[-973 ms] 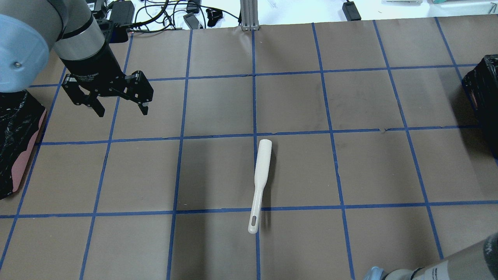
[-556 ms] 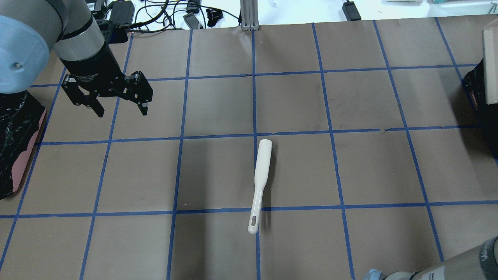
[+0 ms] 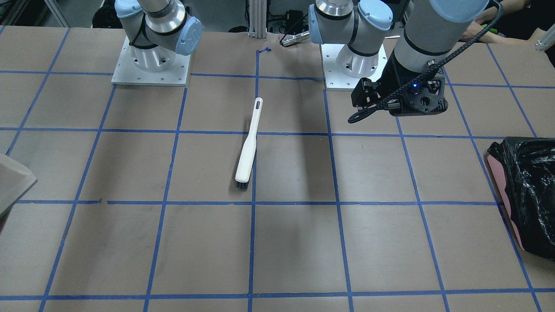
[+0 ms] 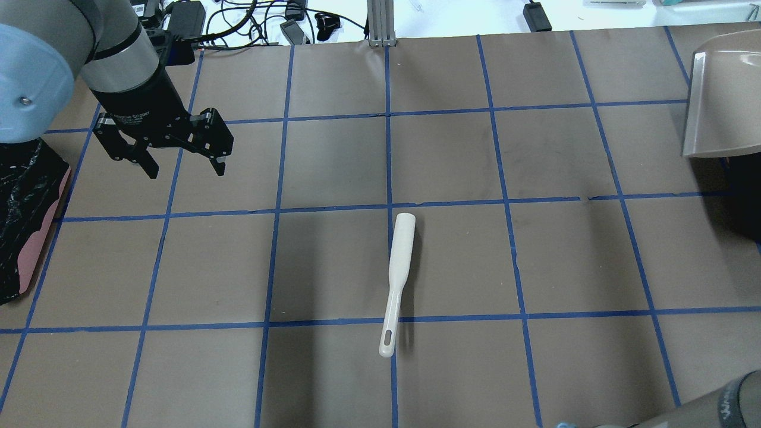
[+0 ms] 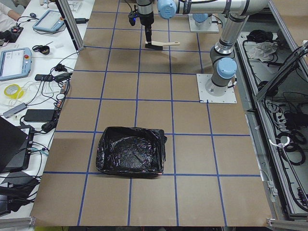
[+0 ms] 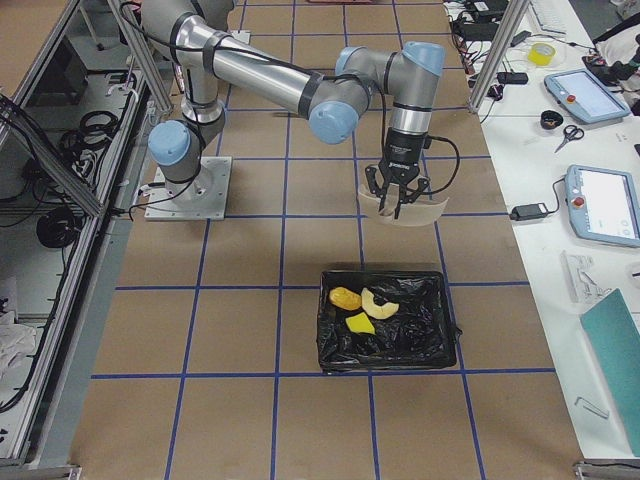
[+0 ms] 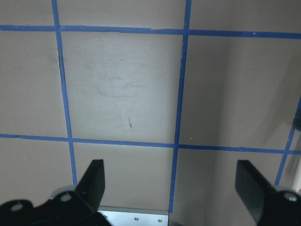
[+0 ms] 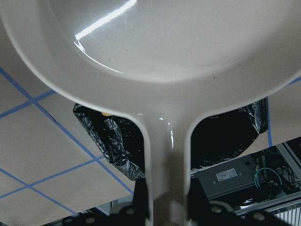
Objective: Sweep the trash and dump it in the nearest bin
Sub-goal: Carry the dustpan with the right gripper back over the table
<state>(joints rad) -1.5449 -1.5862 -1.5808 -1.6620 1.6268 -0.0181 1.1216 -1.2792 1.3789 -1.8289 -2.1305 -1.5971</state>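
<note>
My right gripper (image 8: 167, 207) is shut on the handle of the white dustpan (image 8: 155, 42). It holds the pan in the air beside the dark bin (image 6: 430, 345), on the side toward the table's middle. The pan also shows at the right edge of the overhead view (image 4: 719, 101). The trash lies inside that bin: an orange-brown lump (image 6: 345, 297), a pale curled peel (image 6: 380, 303) and a yellow-green block (image 6: 360, 323). Overhead, only a dark sliver of the bin (image 4: 748, 202) shows. My left gripper (image 4: 181, 166) is open and empty above the table's far left.
A white brush (image 4: 397, 279) lies on the paper near the table's middle. A pink bin lined with a black bag (image 4: 24, 226) stands at the left edge. Cables and boxes (image 4: 250, 24) lie beyond the table's far edge.
The dustpan has come into the overhead view from the right edge and now covers much of the dark bin there. The left arm and the brush have not moved.
</note>
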